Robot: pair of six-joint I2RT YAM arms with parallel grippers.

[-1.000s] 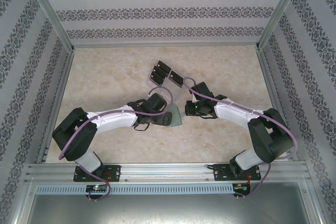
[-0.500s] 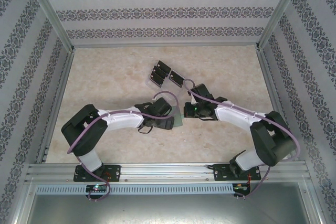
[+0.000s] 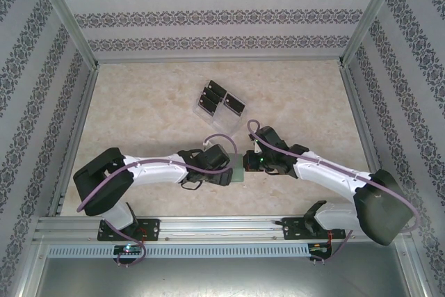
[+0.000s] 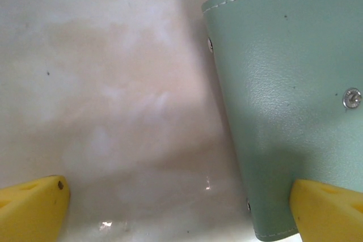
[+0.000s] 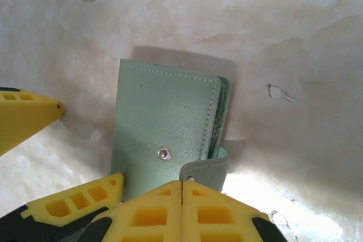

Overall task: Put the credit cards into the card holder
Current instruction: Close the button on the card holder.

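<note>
**Both arms and the card holder, drawn toward the near edge of the table.** Over the last second both arms have pulled back from the middle of the table (image 3: 139, 116). The card holder (image 3: 238, 170) has come with them and now lies flat and closed, close to the middle of the near edge.

The credit cards (image 3: 219, 99) have not shifted and sit well apart from it, toward the far middle. By this reading no card is loaded yet, and the holder is probably being positioned for opening.

The left gripper (image 4: 178, 196) is spread wide, with one finger over the holder's corner and the other on bare table. The right gripper (image 5: 181, 188) has its fingers pressed together at the end of the clasp tab (image 5: 207, 165).

Whether the tab is actually nipped between those fingers cannot be made out. From above, the wrists cover most of the holder. The left wrist view crops its far side, and the pockets inside are hidden.
</note>
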